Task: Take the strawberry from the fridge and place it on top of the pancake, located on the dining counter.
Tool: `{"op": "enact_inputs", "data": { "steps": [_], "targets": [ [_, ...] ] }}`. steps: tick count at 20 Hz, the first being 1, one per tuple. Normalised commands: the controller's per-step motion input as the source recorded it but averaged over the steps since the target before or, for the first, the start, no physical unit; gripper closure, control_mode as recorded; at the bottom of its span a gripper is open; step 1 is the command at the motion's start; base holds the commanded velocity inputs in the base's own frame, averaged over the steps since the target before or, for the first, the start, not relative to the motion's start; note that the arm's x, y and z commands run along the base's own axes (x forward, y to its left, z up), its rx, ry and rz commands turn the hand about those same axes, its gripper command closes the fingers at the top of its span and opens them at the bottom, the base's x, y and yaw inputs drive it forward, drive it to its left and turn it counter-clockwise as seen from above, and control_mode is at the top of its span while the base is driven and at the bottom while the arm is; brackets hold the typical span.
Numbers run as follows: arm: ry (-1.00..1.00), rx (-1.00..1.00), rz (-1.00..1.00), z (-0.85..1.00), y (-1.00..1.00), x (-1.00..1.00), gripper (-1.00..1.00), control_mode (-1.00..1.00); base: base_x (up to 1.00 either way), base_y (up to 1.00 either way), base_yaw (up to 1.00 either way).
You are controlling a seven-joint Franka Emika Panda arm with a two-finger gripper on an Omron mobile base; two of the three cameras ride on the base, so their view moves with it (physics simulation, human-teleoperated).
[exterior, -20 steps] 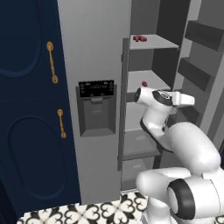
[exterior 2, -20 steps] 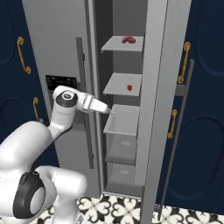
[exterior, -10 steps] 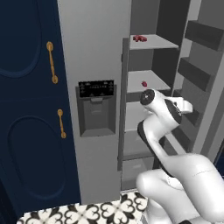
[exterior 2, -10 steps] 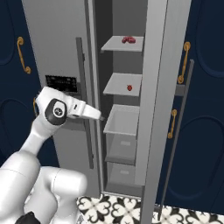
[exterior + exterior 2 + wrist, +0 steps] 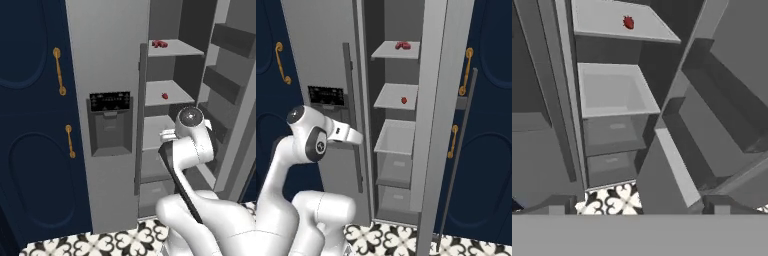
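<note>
Tiny bright-red strawberry sits alone on middle shelf of tall grey fridge, right door swung open. White arm bent at elbow before opening, wrist level with tray below that shelf, well short of berry. Gripper empty, fingertips spread wide. Blocky dark-red item on top shelf. Open grey drawer beneath strawberry's shelf. Navy cabinets with gold handles flank fridge.
</note>
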Motion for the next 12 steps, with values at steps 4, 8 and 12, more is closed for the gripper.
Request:
{"op": "enact_inputs", "data": {
  "steps": [4,8,12],
  "targets": [
    [0.00,0.24,0.29,-0.10,0.57,-0.21,-1.00,-1.00,0.00,0.00,0.00],
    [0.00,0.20,0.27,-0.18,0.37,-0.34,-1.00,-1.00,0.00,0.00,0.00],
    [0.01,0.01,0.12,-0.21,0.36,-0.26,-1.00,-1.00,0.00,0.00,0.00]
  ]
}}
